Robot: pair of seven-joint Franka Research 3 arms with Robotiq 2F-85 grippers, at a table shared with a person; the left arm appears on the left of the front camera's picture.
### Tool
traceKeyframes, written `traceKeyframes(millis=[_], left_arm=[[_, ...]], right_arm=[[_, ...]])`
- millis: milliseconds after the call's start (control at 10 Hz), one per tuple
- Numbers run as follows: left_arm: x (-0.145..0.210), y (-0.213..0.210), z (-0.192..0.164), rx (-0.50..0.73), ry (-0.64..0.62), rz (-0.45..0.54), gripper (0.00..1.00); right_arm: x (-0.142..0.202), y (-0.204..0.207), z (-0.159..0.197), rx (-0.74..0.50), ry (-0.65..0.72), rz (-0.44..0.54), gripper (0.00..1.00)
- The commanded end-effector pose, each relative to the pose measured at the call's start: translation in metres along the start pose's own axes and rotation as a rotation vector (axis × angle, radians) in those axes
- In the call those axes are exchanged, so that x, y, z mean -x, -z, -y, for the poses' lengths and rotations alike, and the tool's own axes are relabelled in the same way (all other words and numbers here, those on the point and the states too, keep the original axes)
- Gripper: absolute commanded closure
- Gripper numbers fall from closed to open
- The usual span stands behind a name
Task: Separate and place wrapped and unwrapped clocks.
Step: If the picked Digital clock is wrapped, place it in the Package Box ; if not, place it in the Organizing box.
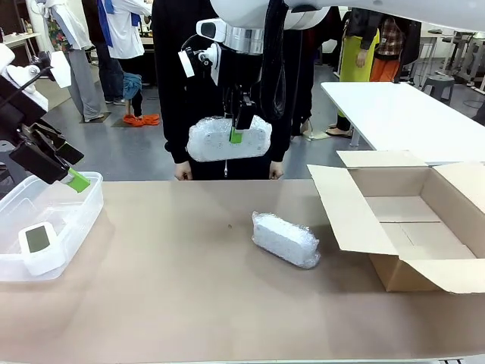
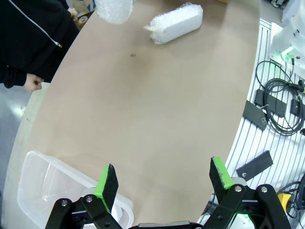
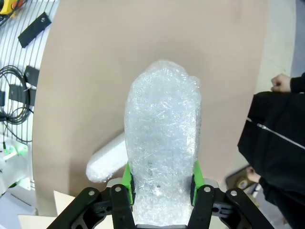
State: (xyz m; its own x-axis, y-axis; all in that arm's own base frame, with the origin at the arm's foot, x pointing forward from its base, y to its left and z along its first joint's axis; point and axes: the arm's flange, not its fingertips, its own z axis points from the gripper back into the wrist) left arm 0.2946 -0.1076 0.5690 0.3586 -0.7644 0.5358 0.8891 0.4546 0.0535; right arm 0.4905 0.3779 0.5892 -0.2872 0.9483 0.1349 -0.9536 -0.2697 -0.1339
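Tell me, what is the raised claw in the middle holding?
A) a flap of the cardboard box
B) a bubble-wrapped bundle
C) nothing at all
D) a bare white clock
B: the right claw is shut on a bubble-wrapped bundle, held in the air above the table.

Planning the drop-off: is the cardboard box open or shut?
Open: the cardboard box has its flaps spread outward, and its bare inside shows in the front view.

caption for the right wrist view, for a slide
Right gripper clamps a bubble-wrapped bundle above the table, a second bundle below.
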Motion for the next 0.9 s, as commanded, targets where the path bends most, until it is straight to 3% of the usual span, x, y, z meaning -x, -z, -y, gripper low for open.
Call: traceKeyframes(millis=[0, 800], left_arm=[[-0.0007, 0.0008, 0.0016, -0.013, -0.002, 0.002, 0.0], [-0.0007, 0.0008, 0.0016, -0.013, -0.002, 0.002, 0.0]], right_arm=[[0.0024, -0.0012, -0.0005, 0.003, -0.015, 0.006, 1.0], [0.0024, -0.0012, -0.0005, 0.003, -0.015, 0.006, 1.0]])
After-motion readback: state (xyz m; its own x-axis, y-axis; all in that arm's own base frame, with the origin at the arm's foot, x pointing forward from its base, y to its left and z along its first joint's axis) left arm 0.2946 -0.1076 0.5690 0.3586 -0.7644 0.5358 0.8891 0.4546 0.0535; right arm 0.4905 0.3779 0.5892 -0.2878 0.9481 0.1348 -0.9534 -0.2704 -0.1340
